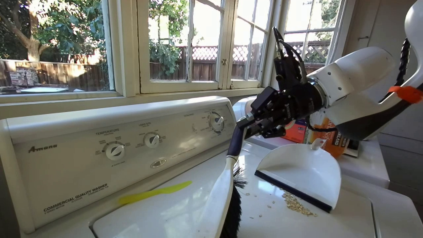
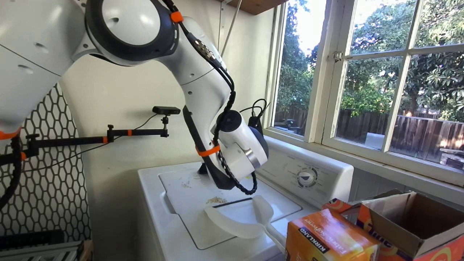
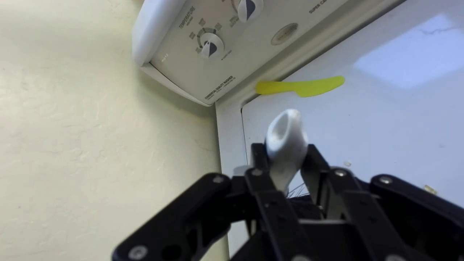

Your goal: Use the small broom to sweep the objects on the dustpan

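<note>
Left side of an exterior view is mostly washer control panel (image 1: 132,168), with a yellow-green plastic knife (image 1: 155,192) lying just below it. Bottom center there's the small broom (image 1: 220,198), tilted and running off the frame; can't really tell if the black bristles (image 1: 235,211) touch the lid (image 1: 178,215). Just above, the gripper (image 1: 246,126) is pinching the broom's handle (image 1: 236,142), and the wrist view shows a finger on each side of it. Lower right, the objects (image 1: 296,204), basically tan crumbs, are piled on the lid just in front of the white dustpan (image 1: 305,165), along its black lip, with a few strays nearer the broom. Behind the dustpan, an orange Kirkland box (image 1: 336,152).
</note>
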